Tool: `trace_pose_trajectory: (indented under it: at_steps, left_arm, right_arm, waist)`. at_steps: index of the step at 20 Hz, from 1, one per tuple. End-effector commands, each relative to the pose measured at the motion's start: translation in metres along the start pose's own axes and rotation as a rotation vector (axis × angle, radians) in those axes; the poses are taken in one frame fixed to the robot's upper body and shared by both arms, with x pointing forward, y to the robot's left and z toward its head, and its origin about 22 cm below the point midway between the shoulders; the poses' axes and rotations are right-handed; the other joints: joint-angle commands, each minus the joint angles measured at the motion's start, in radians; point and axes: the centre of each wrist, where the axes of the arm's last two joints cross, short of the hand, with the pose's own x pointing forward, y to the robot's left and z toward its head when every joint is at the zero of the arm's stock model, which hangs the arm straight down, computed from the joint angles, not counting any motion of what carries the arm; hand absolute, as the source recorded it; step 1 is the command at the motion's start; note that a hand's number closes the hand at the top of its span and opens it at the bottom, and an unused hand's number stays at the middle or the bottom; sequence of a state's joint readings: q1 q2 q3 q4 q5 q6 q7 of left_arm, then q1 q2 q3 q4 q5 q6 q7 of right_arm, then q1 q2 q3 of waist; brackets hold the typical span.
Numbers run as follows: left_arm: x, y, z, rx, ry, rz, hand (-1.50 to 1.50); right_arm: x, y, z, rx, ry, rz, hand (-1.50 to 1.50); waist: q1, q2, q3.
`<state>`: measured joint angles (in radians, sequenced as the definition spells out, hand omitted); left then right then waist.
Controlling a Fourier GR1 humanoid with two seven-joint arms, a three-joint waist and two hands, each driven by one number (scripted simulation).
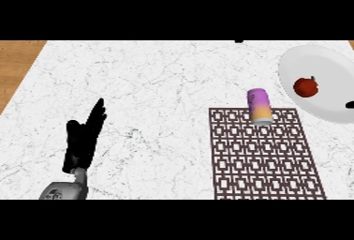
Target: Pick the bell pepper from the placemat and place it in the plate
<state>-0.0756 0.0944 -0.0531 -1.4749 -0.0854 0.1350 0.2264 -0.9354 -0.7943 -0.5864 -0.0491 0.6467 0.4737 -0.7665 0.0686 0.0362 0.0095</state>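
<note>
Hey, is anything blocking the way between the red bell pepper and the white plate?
Nothing visible: the red bell pepper already lies on the round white plate. The purple-and-orange can sits apart on the patterned placemat.

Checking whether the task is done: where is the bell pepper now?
In the head view the red bell pepper lies in the white plate at the right, beyond the placemat.
</note>
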Motion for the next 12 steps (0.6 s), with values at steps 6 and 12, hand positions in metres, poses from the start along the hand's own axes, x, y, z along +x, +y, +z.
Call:
trace_pose_trajectory:
  at_steps: [6,12]
  left_arm:
    - [-0.009,0.001,0.005,0.007,0.0,-0.001,0.0]
    - [0.005,-0.005,-0.002,0.005,-0.007,-0.004,0.0]
  right_arm:
    - [-0.019,0.008,0.014,0.091,-0.129,-0.147,-1.5]
    - [-0.02,0.004,0.018,0.079,-0.098,-0.094,-1.5]
  waist:
    - [-0.002,-0.003,0.0]
    - [-0.001,-0.001,0.0]
